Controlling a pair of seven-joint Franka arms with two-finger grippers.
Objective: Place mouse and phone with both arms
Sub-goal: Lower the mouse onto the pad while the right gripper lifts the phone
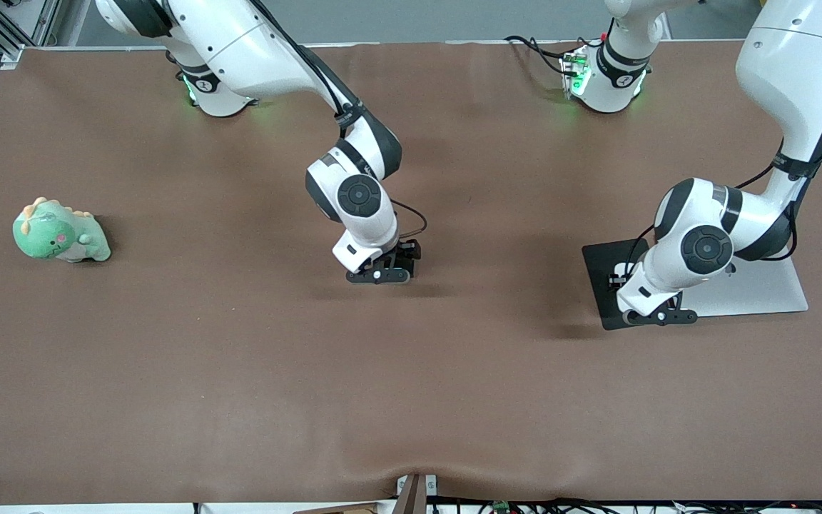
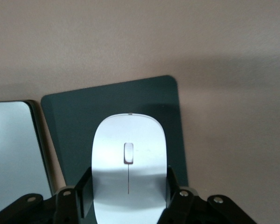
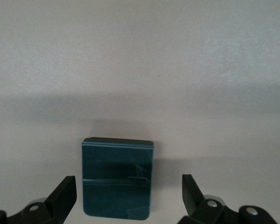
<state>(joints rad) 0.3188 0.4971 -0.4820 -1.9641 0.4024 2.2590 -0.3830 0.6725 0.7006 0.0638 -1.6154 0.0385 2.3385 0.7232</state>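
Mouse (image 2: 129,163) between left hand (image 2: 129,196) fingers

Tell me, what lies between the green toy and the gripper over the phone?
Nothing: the front view shows only bare brown table between the green toy and the right gripper, open over the phone.

The front view looks down from high up across the brown table (image 1: 240,371), facing the 2 arms, whose bases sit along the top of the frame. It is far off and takes in the whole table.

The left wrist view looks down from very close at the mouse (image 2: 129,163) over the black pad (image 2: 107,100). That pad (image 1: 600,275) also shows at the right of the front view.

The right wrist view looks down from close at the phone (image 3: 117,179).
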